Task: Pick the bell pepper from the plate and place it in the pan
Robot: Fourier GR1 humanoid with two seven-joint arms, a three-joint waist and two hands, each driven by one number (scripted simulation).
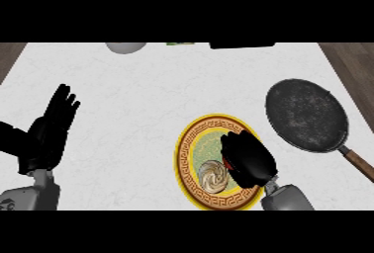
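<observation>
A yellow-rimmed patterned plate (191,148) lies on the white counter, right of centre. My right hand (250,159) hangs over the plate's right half with its fingers curled downward. It hides most of the bell pepper (225,162), of which only a thin red sliver shows at the hand's left edge. A dark round pan (305,114) sits to the right of the plate, its brown handle (358,162) pointing to the lower right. My left hand (50,129) rests open at the far left, fingers up, holding nothing.
A beige swirled item (213,176) lies on the plate's lower part beside my right hand. At the counter's far edge are a pale bowl (125,47), a small green thing (180,43) and a black object (241,45).
</observation>
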